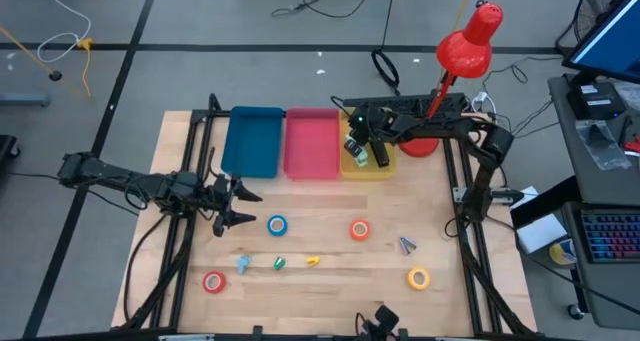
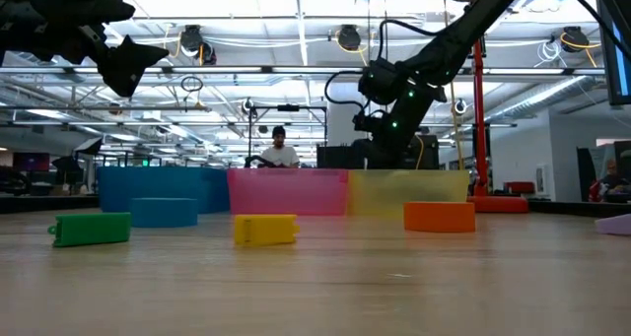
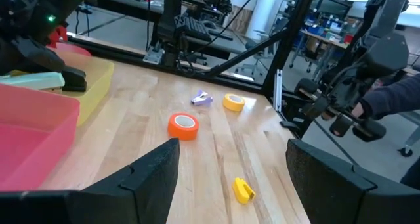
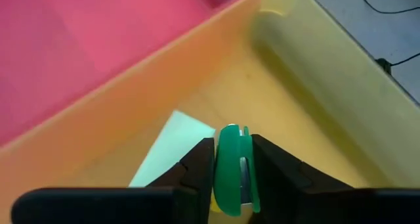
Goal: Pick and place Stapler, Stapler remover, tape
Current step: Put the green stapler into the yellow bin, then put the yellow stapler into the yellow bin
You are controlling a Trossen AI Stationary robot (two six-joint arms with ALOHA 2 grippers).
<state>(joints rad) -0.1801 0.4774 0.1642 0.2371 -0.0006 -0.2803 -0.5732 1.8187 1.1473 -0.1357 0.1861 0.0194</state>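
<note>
My right gripper (image 4: 231, 178) hangs over the yellow tray (image 1: 386, 167) at the table's far side, shut on a small green rounded piece (image 4: 230, 159) with a metal strip. A pale mint stapler (image 3: 33, 80) lies in that tray. The blue (image 1: 277, 224), orange (image 1: 360, 230), yellow (image 1: 418, 278) and red (image 1: 214, 281) tape rolls lie flat on the table. A purple stapler remover (image 3: 202, 98) rests near the orange roll. My left gripper (image 3: 233, 178) stands open above the table's left side, holding nothing. My right gripper pinches the green piece by its two flat sides (image 4: 223, 175) between its two fingers. The fingers slant down from the table's right side toward the tray. The piece is lifted clear above the tray floor, standing on edge in the hold.
A blue tray (image 1: 252, 141) and a pink tray (image 1: 312, 143) stand beside the yellow one along the far edge. Small green (image 2: 94, 228), yellow (image 2: 264, 229) and pale blue (image 1: 243, 265) oblong bits lie near the table's front. A red lamp (image 1: 466, 43) stands at the far right corner.
</note>
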